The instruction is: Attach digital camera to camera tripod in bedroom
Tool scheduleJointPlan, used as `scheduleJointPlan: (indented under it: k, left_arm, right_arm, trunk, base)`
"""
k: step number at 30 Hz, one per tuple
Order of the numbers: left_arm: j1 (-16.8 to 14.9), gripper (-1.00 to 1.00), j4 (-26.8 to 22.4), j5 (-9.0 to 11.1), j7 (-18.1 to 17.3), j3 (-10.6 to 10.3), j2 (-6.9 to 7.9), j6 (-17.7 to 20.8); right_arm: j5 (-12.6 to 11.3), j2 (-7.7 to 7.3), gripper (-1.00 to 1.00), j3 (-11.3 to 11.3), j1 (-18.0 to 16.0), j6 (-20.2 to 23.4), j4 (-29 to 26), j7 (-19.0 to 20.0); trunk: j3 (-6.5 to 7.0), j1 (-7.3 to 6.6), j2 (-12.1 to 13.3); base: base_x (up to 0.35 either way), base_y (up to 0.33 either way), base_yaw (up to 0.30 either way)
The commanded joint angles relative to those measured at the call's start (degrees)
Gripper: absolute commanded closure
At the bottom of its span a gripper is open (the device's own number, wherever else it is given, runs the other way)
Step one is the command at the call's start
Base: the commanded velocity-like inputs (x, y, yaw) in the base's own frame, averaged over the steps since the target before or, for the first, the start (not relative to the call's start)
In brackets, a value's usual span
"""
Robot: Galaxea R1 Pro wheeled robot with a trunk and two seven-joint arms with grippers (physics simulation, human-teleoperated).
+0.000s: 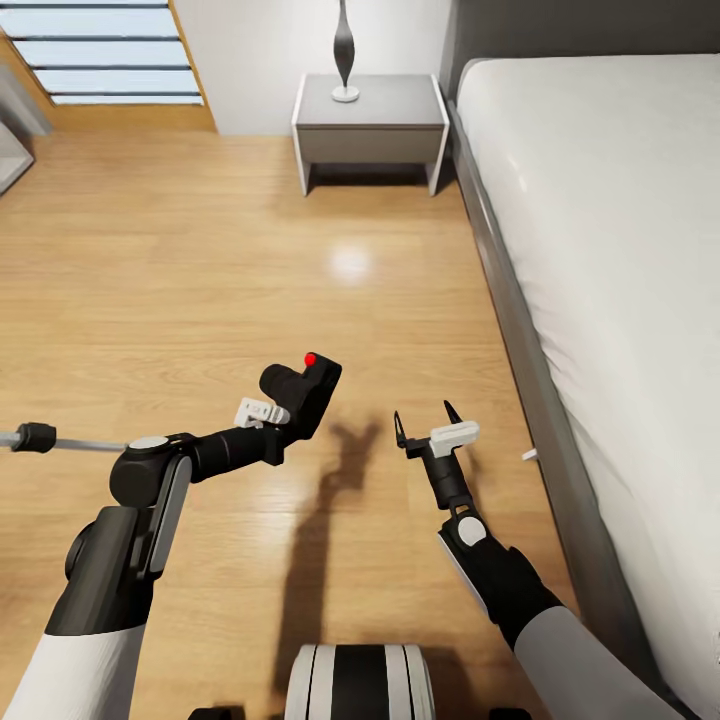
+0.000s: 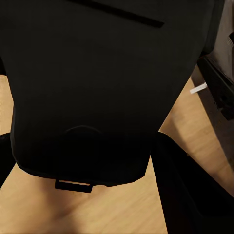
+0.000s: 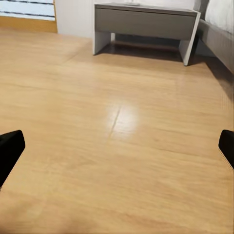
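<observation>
Above wood floor (image 1: 200,280), left fingers (image 1: 300,395) clamping digital camera (image 1: 305,385)

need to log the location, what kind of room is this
Most likely a bedroom: a bed with a pale mattress runs along the right, a grey nightstand stands against the wall beside it, and the floor is light wood.

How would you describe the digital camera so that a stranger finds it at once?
Start at the bed, then cross the wood floor toward the left gripper. It holds the digital camera, a small black box, the one thing bearing a round red button.
</observation>
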Motion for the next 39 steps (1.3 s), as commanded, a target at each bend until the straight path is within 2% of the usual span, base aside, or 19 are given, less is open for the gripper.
scheduleJointPlan:
  k: [1,19,31,33,39]
  left_arm:
    - [-0.03,1.0,-0.04,-0.18,-0.45,0.02,0.01,0.33]
    - [-0.03,1.0,0.56,-0.51,-0.4,-0.18,0.29,0.42]
    - [-0.03,1.0,1.94,-0.87,-0.41,-1.55,1.18,0.42]
    - [-0.03,1.0,2.45,-1.26,-0.41,-1.68,1.29,0.42]
    - [-0.03,1.0,3.34,-4.82,-0.43,-1.88,2.08,0.42]
  right_arm:
    - [0.44,-0.01,-1.0,0.09,-0.04,-0.03,0.05,-0.53]
    - [0.44,-0.01,-1.0,0.04,-0.04,0.11,0.13,-0.36]
    - [0.44,-0.01,-1.0,0.02,-0.04,0.24,0.16,-0.3]
    - [0.44,-0.01,-1.0,0.02,-0.04,0.26,0.2,-0.29]
    - [0.44,-0.01,-1.0,0.06,-0.04,0.27,0.58,-0.23]
  trunk:
    - [0.2,-0.03,0.0]
    - [4.18,-0.5,0.24]
    - [6.84,-0.81,0.4]
    - [7.29,-0.86,0.43]
    - [8.62,-1.01,0.51]
  base:
    - [0.0,0.0,0.0]
    - [0.0,0.0,0.0]
    - [0.0,0.0,0.0]
    - [0.0,0.0,0.0]
    - [0.0,0.0,0.0]
